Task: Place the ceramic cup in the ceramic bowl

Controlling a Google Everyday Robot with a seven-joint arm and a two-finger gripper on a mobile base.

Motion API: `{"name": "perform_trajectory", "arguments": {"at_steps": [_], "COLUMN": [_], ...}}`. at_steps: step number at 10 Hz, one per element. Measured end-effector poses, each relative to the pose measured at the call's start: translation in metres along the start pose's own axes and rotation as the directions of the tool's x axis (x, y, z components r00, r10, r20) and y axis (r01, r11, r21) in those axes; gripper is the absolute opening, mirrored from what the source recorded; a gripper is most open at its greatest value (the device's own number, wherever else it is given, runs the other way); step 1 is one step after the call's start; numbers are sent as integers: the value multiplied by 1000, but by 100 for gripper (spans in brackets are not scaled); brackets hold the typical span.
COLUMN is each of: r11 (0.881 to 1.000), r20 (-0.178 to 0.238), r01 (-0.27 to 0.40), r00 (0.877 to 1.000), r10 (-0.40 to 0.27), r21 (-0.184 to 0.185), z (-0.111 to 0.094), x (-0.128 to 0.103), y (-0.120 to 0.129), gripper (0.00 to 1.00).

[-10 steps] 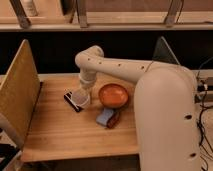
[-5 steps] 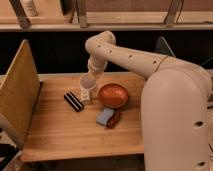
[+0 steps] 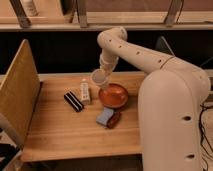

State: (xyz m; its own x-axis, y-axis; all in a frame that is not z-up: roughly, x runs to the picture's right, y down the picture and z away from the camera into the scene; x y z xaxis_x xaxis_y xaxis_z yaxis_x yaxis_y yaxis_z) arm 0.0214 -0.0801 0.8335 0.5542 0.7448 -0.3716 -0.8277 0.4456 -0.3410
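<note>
One bulky white robot body (image 3: 172, 117) filling the right side of the frame, from about the middle down. Below and left of it, wooden table (image 3: 55, 135) spreading across the lower middle, with a tan woven panel (image 3: 17, 95) standing tilted along its left edge. White arm (image 3: 127, 47) rising from the body, arching through the upper middle and bending down toward the table's centre. Ceramic bowl (image 3: 114, 96), shallow and orange-red, resting upright on the table just left of the body. Left of the bowl, a small white bottle (image 3: 85, 92) standing upright, and beside that a black block (image 3: 73, 101) lying at a slant. In front of the bowl, a blue object (image 3: 104, 116) touching a dark red-brown oval thing (image 3: 115, 119) on its right. Ceramic cup (image 3: 96, 80), pale and tilted, lifted off the table, hanging just above the bowl's left rim, near the bottle's top. Gripper (image 3: 100, 76) at the arm's lower end, clenched around the cup, right above centre of the frame.
</note>
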Motion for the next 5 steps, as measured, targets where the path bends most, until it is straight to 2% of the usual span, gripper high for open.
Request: {"name": "perform_trajectory", "arguments": {"at_steps": [2,3,5], "r11": [998,995,989], "r20": [-59,-94,-132], "r01": [-55,-93,-149], "r00": [997,991,980], "r10": [56,95,147], "r21": [16,22,1], "z": [7,15,30], "x": [22,36,54], "y": [-18,-29,-37], "gripper": [0,0,0]}}
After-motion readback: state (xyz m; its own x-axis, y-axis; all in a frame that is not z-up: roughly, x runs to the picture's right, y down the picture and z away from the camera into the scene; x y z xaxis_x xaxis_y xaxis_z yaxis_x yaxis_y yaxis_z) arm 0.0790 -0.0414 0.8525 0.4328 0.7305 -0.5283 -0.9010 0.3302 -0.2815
